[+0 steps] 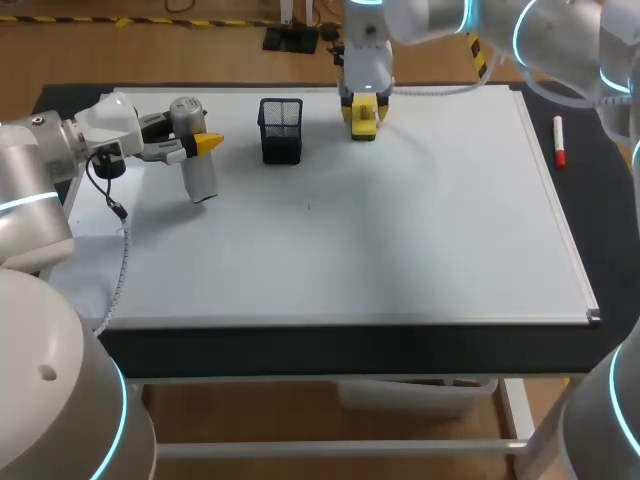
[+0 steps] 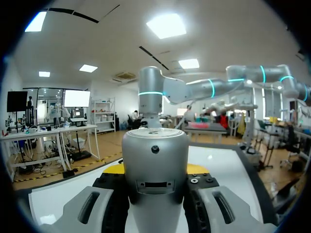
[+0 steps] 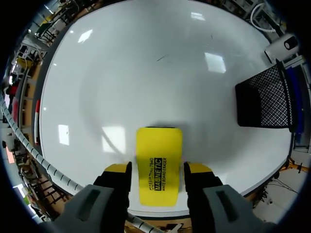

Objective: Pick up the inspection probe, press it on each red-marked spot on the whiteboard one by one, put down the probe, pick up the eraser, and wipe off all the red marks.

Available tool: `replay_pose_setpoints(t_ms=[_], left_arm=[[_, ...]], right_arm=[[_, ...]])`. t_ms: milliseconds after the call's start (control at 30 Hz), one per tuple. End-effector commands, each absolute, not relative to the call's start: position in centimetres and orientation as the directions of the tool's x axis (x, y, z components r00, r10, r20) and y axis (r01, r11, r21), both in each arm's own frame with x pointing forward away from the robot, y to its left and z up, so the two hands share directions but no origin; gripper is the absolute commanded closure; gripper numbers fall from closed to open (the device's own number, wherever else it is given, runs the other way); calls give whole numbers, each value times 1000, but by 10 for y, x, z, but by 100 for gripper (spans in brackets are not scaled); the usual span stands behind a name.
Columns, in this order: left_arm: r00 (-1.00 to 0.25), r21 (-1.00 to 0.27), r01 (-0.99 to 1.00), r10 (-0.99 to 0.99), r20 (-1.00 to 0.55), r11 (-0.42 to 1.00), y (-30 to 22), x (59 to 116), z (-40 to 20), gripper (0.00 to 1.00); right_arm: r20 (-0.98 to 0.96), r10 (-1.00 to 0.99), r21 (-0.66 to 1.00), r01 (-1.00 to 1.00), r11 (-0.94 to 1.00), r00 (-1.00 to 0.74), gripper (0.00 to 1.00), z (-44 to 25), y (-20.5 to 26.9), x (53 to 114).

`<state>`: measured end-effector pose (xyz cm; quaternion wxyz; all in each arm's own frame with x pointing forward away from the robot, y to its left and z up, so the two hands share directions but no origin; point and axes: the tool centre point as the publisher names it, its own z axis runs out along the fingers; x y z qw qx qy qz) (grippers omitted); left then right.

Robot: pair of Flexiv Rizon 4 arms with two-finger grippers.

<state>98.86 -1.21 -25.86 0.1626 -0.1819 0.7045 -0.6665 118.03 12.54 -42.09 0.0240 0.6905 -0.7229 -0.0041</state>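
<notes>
"Where is the inspection probe (image 2: 154, 150) right now?"

"In the left claw (image 2: 155, 169), over the far left part of the whiteboard (image 1: 400, 240). That claw lies level and points across the board. Its two fingers (image 2: 90, 206) press on the probe's grey body from both sides, so it has a firm hold. The probe stands nearly upright, a little tilted, with its lower end toward the board. Whether that end touches the surface, I cannot tell."

"And the eraser (image 3: 156, 145)?"

"It is yellow and lies flat on the whiteboard near the far edge, about midway along it. The right claw (image 3: 158, 171) points straight down, directly over it. Whether that claw grips the eraser or only hangs around it, I cannot tell from here."

"What else is on the board?"

"A black mesh cup (image 1: 281, 130) stands on it between the two claws, nearer the probe. A red marker (image 1: 559, 143) lies on the dark tabletop (image 1: 600, 220), just past the whiteboard's right edge and well apart from both claws."
</notes>
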Motion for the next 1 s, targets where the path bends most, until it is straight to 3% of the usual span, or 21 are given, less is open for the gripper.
replay_pose_setpoints(t_ms=[33,300,1000], left_arm=[[-881,-998,-40,-472,14,46,-12,988,-257,100],[-881,-998,-40,-472,14,46,-12,988,-257,100],[-881,-998,-40,-472,14,46,-12,988,-257,100]], right_arm=[[38,-998,46,-997,54,-52,0,-419,123,1184],[17,-993,28,-993,117,-117,0,-407,106,1180],[-142,-824,88,-836,541,-548,0,-344,43,1177]])
